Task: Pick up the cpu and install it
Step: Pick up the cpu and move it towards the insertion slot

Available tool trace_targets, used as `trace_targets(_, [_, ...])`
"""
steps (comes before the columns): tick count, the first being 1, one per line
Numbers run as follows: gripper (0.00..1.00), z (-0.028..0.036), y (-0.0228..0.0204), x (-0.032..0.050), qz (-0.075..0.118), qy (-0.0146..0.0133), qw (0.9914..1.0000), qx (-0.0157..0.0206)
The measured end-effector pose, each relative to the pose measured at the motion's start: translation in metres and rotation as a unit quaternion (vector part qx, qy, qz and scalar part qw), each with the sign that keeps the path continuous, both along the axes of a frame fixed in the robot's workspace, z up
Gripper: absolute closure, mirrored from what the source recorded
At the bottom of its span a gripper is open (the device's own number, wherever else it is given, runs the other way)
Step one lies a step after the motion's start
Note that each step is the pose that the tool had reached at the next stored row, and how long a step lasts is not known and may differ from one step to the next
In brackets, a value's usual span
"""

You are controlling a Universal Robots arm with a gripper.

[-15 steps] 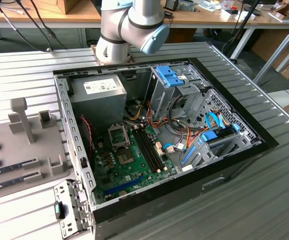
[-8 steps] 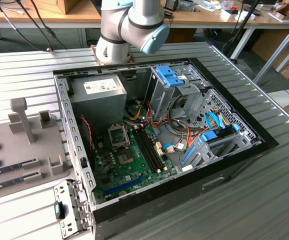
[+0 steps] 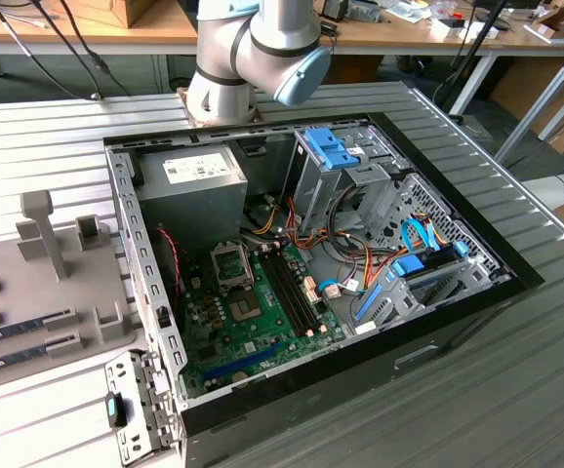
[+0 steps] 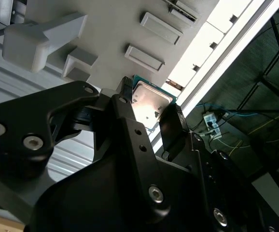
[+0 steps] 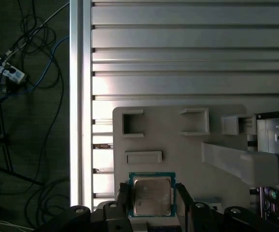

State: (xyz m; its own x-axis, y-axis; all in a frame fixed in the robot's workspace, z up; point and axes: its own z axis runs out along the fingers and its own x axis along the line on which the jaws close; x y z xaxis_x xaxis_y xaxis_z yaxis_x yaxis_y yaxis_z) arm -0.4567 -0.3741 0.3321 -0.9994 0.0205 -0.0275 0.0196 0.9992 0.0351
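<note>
Two black fingers (image 5: 183,199) of the gripper (image 5: 152,194) are pressed against opposite edges of the cpu (image 5: 152,195), a small flat square chip with a silver-grey metal top and a thin green board rim, so the jaws are clenched on it. The second wrist view shows the same grasp, with the cpu (image 4: 150,100) caught between the gripper's (image 4: 149,104) dark fingers (image 4: 172,118). The chip sits just over a pale grey plastic fixture plate (image 5: 178,145) that has several rectangular pockets and raised blocks. The plate lies on a ribbed silver metal table (image 5: 178,48), beyond whose edge loose cables (image 5: 28,72) run over a dark floor. At the exterior view's left the fixture plate (image 3: 28,292) lies on the table (image 3: 48,127), right beside the open black computer case (image 3: 126,244) in the middle of the frame. Inside the case are a green motherboard (image 3: 253,336), a hinged metal socket frame (image 3: 231,263) and a grey power supply box (image 3: 199,185). The grey robot arm (image 3: 253,49) stands at the top of the frame, behind the case.
</note>
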Motion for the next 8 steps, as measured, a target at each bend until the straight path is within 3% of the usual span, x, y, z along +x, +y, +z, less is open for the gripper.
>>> trace_targets(8, [0.53, 0.0021, 0.0000, 0.0000, 0.000, 0.0000, 1.00000, 0.0003])
